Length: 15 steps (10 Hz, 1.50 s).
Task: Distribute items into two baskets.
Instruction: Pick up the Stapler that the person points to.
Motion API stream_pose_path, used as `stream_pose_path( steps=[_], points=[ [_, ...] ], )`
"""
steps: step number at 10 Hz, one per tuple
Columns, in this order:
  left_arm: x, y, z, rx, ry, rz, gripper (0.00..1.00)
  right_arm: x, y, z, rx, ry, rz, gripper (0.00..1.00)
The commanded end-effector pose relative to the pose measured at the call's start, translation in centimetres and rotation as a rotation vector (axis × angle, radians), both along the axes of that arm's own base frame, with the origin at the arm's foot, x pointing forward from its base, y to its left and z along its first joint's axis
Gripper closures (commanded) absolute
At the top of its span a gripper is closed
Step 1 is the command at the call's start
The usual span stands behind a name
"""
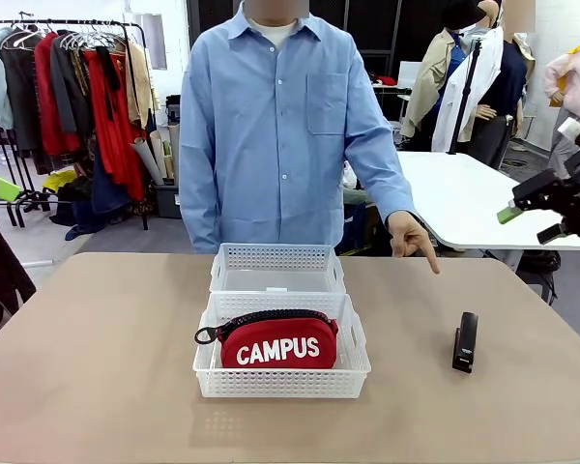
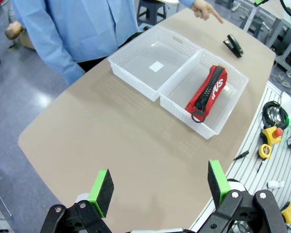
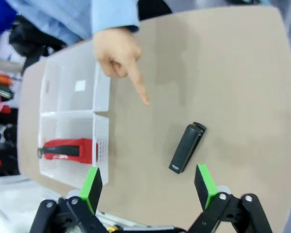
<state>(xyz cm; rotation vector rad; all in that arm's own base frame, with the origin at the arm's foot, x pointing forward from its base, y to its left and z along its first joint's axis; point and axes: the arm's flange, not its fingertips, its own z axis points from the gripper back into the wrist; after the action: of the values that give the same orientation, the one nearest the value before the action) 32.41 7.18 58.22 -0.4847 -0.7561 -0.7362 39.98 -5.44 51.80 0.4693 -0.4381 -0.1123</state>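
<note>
Both tools stand with their jaws spread and nothing between the green pads. The left tool (image 2: 159, 187) hangs high, looking down over the left part of the desk (image 1: 97, 367), well apart from everything on it.

At the middle of the desk two white lattice baskets sit touching, one behind the other. The far basket (image 1: 275, 259), toward the far edge, holds nothing but a small white label on its clear bottom. The near basket (image 1: 280, 385), toward the near edge, holds the pouch (image 1: 278, 343). The red pouch stands on its long side with the white "CAMPUS" lettering facing the near edge, the black zip along its top and the strap loop hanging over its left end.

Right of the baskets, by the far edge, a person in a blue shirt holds one hand (image 1: 411, 240) above the desk, index finger pointing down and to the right, apart from the baskets and the stapler.

The black stapler (image 1: 465, 340) lies flat on bare desk toward the right edge, its length running from near edge to far edge, well apart from the near basket.

The right tool (image 1: 530, 222) hangs raised in the air by the desk's right edge; in its wrist view the stapler lies well below it.
</note>
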Motion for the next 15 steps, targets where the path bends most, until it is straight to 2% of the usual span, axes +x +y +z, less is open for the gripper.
stream_pose_path(
  steps=[1, 9, 15],
  points=[
    [0.0, 0.0, 0.0, -0.003, -0.004, -0.002, 0.0, 0.8, 1.6, -0.3, -0.04, 0.075, -0.128, 0.0],
    [0.0, 0.0, 0.0, -0.003, -0.004, -0.002, 0.0, 4.1, 3.1, -4.5, -0.091, 0.382, -0.215, 0.0],
    [0.0, 0.0, 0.0, -0.003, -0.004, -0.002, 0.0, 5.8, 5.2, -6.7, -0.165, 0.473, -0.229, 0.0]
  ],
)
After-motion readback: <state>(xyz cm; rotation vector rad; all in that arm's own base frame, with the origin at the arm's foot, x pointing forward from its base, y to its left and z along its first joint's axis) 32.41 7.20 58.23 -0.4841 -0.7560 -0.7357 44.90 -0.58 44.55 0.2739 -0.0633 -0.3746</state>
